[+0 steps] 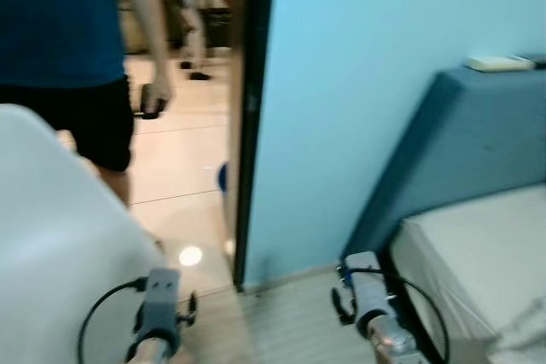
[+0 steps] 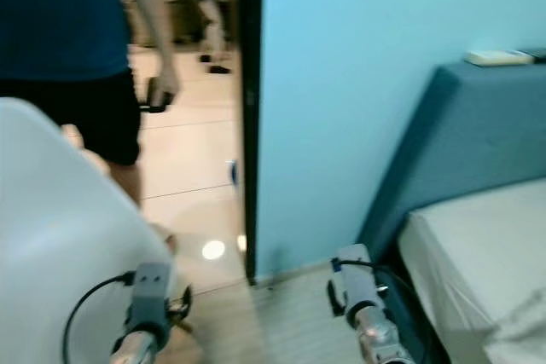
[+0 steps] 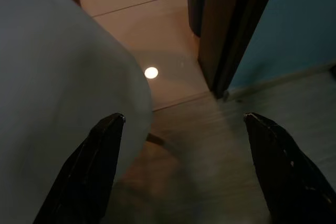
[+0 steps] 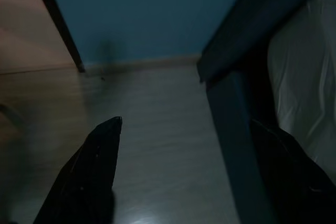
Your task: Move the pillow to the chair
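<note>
Fingers, left point(image 3: 100, 166): two black, spread wide apart, nothing between them. Left gripper point(image 3: 184, 116) hung low over pale wood-grain floor point(image 3: 210, 150), just beside a smooth white rounded shell point(image 1: 60, 262), judged to be the chair.

Fingers, right point(image 4: 94, 171): likewise apart and empty. Right gripper point(image 4: 186, 123) hung above the floor, close to the dark blue bed frame point(image 4: 236, 129).

Bed point(image 1: 478, 253): white sheet, blue padded headboard point(image 1: 461, 142) against a light blue wall point(image 1: 367, 83); a small flat pale item point(image 1: 497, 63) lay on the headboard's top.

Pillow: could not be picked out with certainty. A rumpled pale fold point(image 1: 522, 330) at the bed's near corner might have been its edge or only bedding.

Doorway point(image 1: 252, 117): dark frame, tiled floor beyond. A person point(image 1: 64, 49) in dark top and shorts stood there, one hand point(image 1: 153, 95) holding a small dark object.

Handling, as judged: pillow light, soft, bulky, yielding under pressure, not fragile. Best taken by a pinched edge or corner, or squeezed between both grippers across its middle; a shallow pinch on the cover risked slipping
</note>
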`<state>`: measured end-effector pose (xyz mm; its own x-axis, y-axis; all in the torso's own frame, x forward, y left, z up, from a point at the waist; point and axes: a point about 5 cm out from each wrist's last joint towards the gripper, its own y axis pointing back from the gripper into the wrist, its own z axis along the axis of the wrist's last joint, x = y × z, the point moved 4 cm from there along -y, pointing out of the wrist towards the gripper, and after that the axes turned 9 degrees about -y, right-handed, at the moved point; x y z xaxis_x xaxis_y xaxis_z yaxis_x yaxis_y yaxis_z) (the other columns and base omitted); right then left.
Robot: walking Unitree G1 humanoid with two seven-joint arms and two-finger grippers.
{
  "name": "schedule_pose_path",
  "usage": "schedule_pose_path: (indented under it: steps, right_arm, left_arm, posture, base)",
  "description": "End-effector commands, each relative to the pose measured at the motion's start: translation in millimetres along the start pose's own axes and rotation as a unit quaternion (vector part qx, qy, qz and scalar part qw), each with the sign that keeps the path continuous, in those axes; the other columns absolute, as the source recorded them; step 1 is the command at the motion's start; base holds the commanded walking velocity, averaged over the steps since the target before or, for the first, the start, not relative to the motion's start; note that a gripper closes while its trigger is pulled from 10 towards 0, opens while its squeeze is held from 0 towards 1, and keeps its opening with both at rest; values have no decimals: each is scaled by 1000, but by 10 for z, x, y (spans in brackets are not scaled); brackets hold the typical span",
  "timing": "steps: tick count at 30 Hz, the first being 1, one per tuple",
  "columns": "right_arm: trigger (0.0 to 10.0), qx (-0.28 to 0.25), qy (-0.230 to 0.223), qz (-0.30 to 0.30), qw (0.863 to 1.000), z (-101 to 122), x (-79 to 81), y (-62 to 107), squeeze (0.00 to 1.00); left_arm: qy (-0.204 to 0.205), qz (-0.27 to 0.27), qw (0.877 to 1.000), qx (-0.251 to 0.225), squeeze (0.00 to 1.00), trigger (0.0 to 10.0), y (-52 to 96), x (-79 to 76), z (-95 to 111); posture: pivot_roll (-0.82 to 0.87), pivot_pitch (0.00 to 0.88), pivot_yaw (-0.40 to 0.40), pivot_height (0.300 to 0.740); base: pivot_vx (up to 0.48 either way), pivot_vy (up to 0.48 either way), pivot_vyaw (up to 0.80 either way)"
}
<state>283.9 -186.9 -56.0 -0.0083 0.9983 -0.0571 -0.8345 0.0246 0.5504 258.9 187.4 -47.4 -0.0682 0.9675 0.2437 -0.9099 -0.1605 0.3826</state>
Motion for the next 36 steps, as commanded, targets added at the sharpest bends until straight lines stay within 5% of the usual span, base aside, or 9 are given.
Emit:
schedule_pose_path:
  steps: [1, 15, 24, 31, 36]
  right_arm:
    - [10000, 16, 6, -7, 1000, -84, -46, 21, 0]
    - [10000, 29, 8, -17, 999, -204, -98, 69, 0]
    - [10000, 27, 11, -17, 999, -155, -111, 47, 0]
    - [10000, 22, 11, -17, 1000, -127, -119, 39, 0]
    - [10000, 23, 14, -18, 999, -134, -133, 43, 0]
  left_arm:
    - [7, 2, 1000, 18, 0, 10000, 16, -1, -75]
    - [-12, 6, 1000, 28, 0, 10000, 44, 17, -148]
    - [11, -13, 1000, 18, 0, 10000, 5, -40, -70]
    - [75, 6, 997, 8, 0, 10000, -43, -5, 35]
    - [59, -10, 998, 3, 0, 10000, -58, -45, 65]
  posture:
    - [24, 46, -19, 740]
    - [19, 42, -19, 740]
    - [21, 43, -28, 740]
    - [25, 45, -34, 740]
    - [20, 46, -33, 740]
  base:
    - [0, 0, -800]
    - [0, 0, -800]
    - [0, 0, -800]
    - [0, 0, -800]
    - [0, 0, -800]
